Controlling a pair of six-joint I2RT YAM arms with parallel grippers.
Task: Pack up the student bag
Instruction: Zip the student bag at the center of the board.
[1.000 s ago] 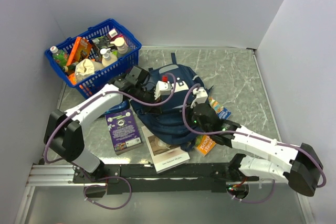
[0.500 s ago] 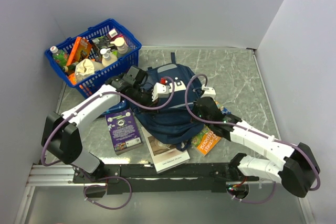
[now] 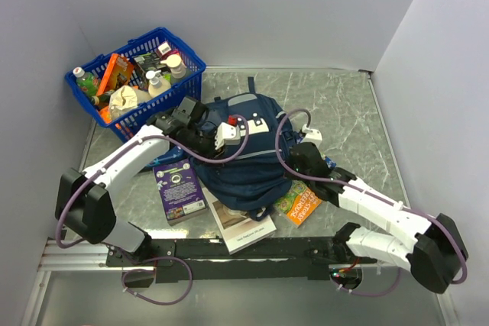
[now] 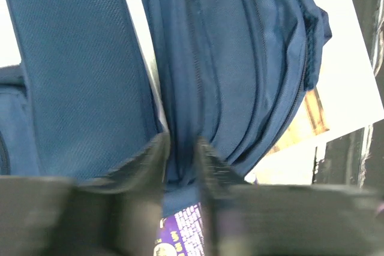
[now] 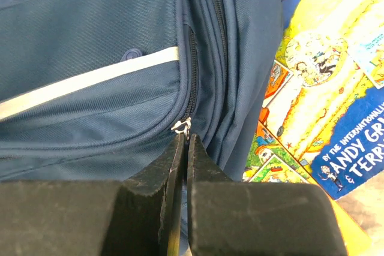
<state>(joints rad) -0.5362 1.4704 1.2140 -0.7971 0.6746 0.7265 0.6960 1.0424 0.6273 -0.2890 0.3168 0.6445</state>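
The student bag (image 3: 252, 154), navy with a grey-blue front panel, lies in the middle of the table. My left gripper (image 3: 221, 141) hovers over its upper left part. In the left wrist view that gripper (image 4: 180, 148) is blurred, its jaws a little apart, with navy fabric (image 4: 240, 58) showing in the narrow gap. My right gripper (image 3: 300, 146) sits at the bag's right side. In the right wrist view it (image 5: 185, 138) is shut on the metal zip pull (image 5: 182, 126) at the end of a dark zip.
A blue plastic basket (image 3: 187, 53) full of bottles and packets stands at the back left. A purple book (image 3: 178, 185), a white book (image 3: 246, 225) and a colourful orange book (image 3: 299, 202) lie around the bag's near side. Walls close in at left, back and right.
My left gripper has slid slightly left over the bag, and its jaws have parted from shut. My right gripper has moved right and lower, still shut.
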